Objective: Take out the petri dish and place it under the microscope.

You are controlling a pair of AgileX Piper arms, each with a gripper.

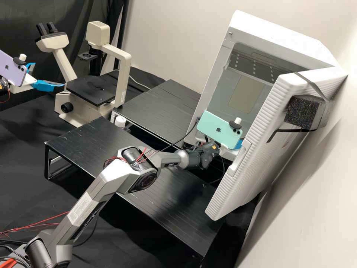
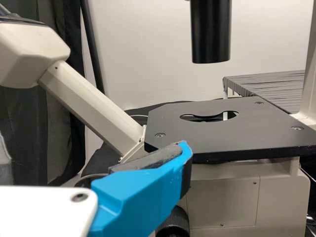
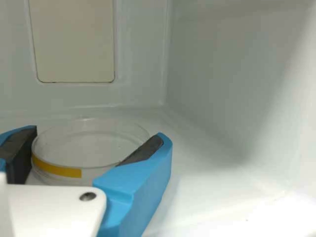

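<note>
The dish (image 3: pixel 89 148) is inside the cabinet (image 3: pixel 222 168), flat on its floor, between the fingers of the right gripper (image 1: pixel 239 144). It is round and clear, so it has no long axis; its face is level and its side wall stands upright. A yellow strip (image 3: pixel 57 169) runs along the side wall on the part nearest the gripper camera, beside one pad. In its own wrist view, the right gripper (image 3: pixel 96 137) has its jaws closed, one at each side of the dish; whether either pad touches the rim cannot be determined. The far edge of the dish lies ahead of the jaws, with the back wall (image 3: pixel 140 59) beyond it. Open floor separates one finger from the adjoining side wall (image 3: pixel 217 79). Behind the jaws, the right arm (image 1: pixel 108 178) passes above the front bench (image 1: pixel 85 137), and the open door (image 1: pixel 253 137) stands beside the gripper and the green phone (image 1: pixel 215 128) mounted on it. A rear bench (image 1: pixel 167 108) is located between the cabinet and the microscope (image 1: pixel 122 70). The left gripper (image 1: pixel 49 75) is near the plate (image 1: pixel 91 91) of the microscope, jaws spread and holding nothing, with a purple phone (image 1: pixel 11 69) mounted above them. The plate has an opening at its middle, beneath a black tube (image 2: pixel 211 34).
</note>
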